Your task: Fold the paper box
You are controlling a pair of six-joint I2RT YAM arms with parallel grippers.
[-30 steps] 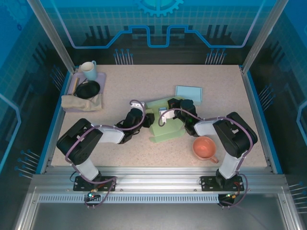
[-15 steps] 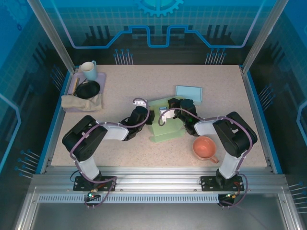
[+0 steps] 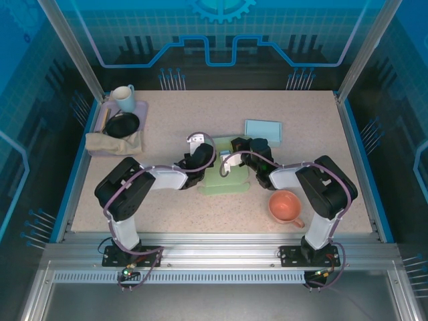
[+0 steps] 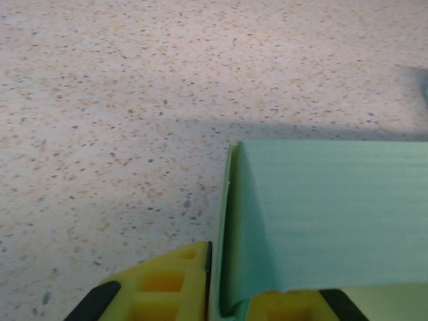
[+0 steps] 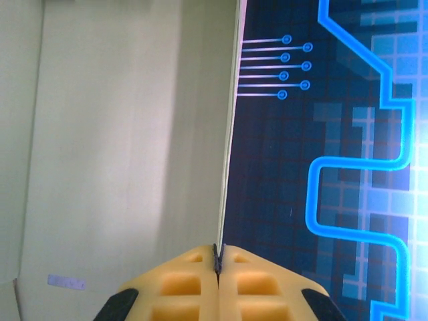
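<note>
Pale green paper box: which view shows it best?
Top external: most of the pale green paper box shows, lying between both arms. Left wrist shows one folded flap; right wrist, one flat panel close up.

Arms angled inward toward each other, left fingers (image 4: 167, 287) partly open and right fingers (image 5: 180, 281) pinched closed.

pale green paper box (image 3: 227, 175) showing as matt, faintly ribbed card, counter (image 3: 301, 120) looking like speckled matt stone, left tool (image 4: 231, 289) showing yellow moulded plastic pads (image 4: 167, 287), pink cup (image 3: 285, 206) gleaming glossy, beige cloth (image 3: 114, 142) lying soft and creased
</note>
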